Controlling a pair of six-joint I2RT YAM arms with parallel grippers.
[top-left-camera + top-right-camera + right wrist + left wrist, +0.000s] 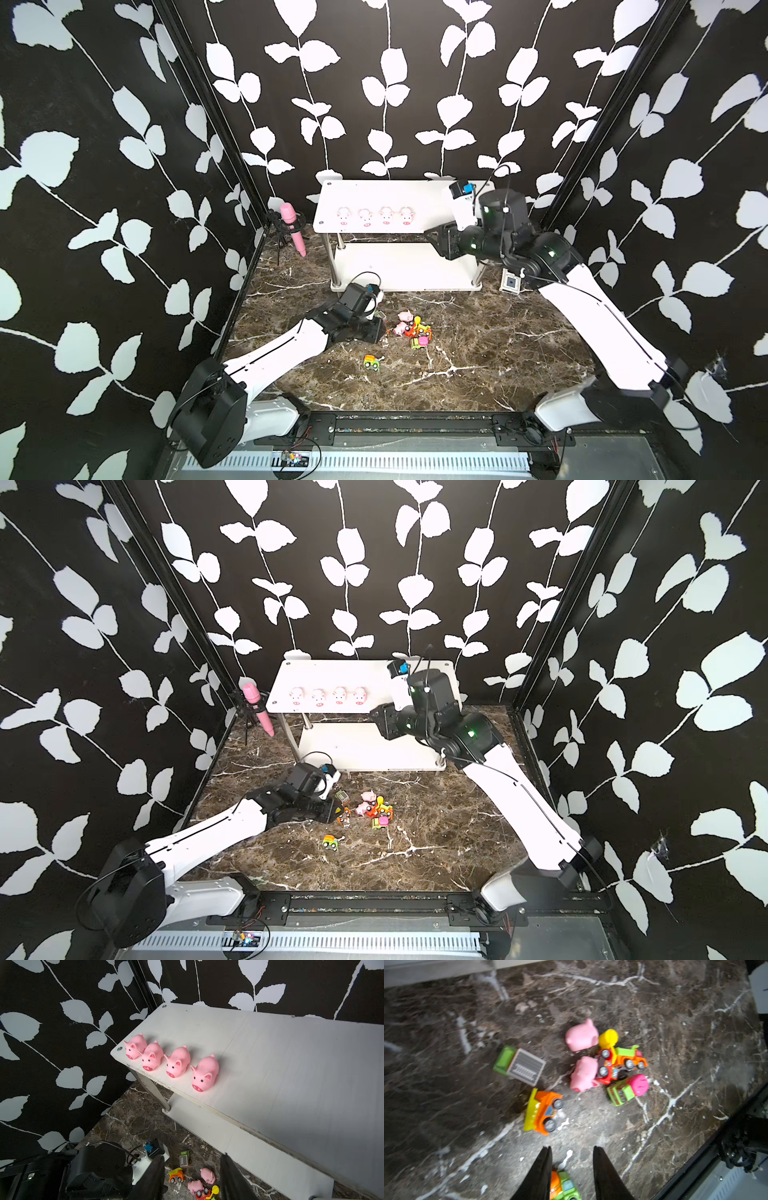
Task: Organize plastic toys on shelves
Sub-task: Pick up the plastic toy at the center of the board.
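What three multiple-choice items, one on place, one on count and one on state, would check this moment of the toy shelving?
1. Where do the four lined-up pigs stand?
A. on the top shelf
B. on the lower shelf
C. on the card box

2. How many pigs lie on the tabletop?
A. none
B. two
C. five

3. What state is the right gripper in?
A. shut on a pig
B. shut on a vehicle
C. open and empty

Key:
1 A: the row stands near the top shelf's front edge.
2 B: two pigs lie among the vehicles in the left wrist view.
3 C: its fingers stand apart with nothing between them.
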